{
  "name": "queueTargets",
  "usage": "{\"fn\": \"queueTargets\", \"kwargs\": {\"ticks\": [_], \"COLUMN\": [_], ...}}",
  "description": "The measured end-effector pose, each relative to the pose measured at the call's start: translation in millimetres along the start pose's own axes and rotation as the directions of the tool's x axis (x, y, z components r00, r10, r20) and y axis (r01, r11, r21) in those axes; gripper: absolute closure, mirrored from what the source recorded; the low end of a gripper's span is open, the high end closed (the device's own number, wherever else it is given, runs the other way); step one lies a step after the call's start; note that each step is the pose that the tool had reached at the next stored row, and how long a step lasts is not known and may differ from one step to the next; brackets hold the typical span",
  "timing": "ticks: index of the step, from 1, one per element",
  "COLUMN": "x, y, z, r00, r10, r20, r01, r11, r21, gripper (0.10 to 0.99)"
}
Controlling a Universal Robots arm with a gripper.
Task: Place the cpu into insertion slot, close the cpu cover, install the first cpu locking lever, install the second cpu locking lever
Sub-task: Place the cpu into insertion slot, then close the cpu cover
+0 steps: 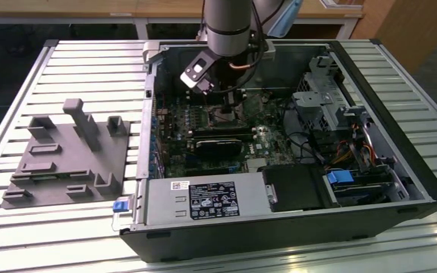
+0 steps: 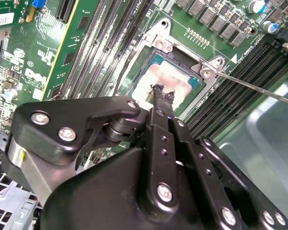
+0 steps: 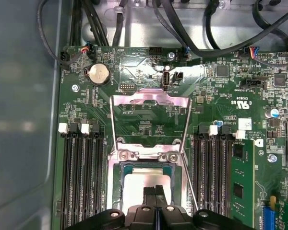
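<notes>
Pale metal slats make up the desk point(image 1: 66, 57), ribbed and dully shiny. On it, in the exterior view, sits an open black computer case point(image 1: 279, 239) with a boxy silver power supply point(image 1: 203, 199) along its near wall. On the exterior view's left lies a grey moulded fixture point(image 1: 52, 165) with upright pegs and shallow pockets. The grey cylindrical arm point(image 1: 230, 25) reaches down into the case from above.

Inside lies the green circuit board point(image 3: 134, 72), matte and densely printed, with long black memory slots point(image 3: 81, 177) running on either side of the socket and a round silvery coin cell point(image 3: 99, 74) nearby.

The cpu cover point(image 3: 149, 99), a thin bright metal frame with a cut-out middle, stands swung open, away from the socket. The insertion slot point(image 3: 119, 165) is a dark square with a thin metal rim, and the cpu point(image 3: 139, 184) lies flat inside it, its pale silvery-beige top smooth and faintly smeared.

The gripper point(image 2: 158, 91) hangs right over the chip. Its black, bolted fingers point(image 2: 159, 103) are pressed tight together with nothing between them, the tips at the cpu's top face; whether they touch it I cannot tell.

A thin straight wire locking lever point(image 2: 259, 89) juts out from one corner of the socket, unlatched.
</notes>
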State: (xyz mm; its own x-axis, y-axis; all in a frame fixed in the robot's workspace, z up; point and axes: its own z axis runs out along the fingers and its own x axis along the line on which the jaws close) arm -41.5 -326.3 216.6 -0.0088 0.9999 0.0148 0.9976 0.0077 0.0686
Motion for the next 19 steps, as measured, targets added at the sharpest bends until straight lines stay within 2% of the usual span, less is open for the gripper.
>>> {"fn": "queueTargets", "kwargs": {"ticks": [12,15,19], "x": [0.2,0.3,0.5], "y": [0.8,1.5,2.6], "z": [-10.6,-17.4,-30.5], "r00": [1.0000,1.0000,1.0000], "r10": [0.000,0.000,0.000], "r20": [-0.0003,-0.0006,-0.0008], "r01": [0.000,0.000,0.000], "r11": [1.0000,1.0000,0.9999], "r21": [0.006,0.010,0.015], "gripper": [0.976,0.976,0.976]}}
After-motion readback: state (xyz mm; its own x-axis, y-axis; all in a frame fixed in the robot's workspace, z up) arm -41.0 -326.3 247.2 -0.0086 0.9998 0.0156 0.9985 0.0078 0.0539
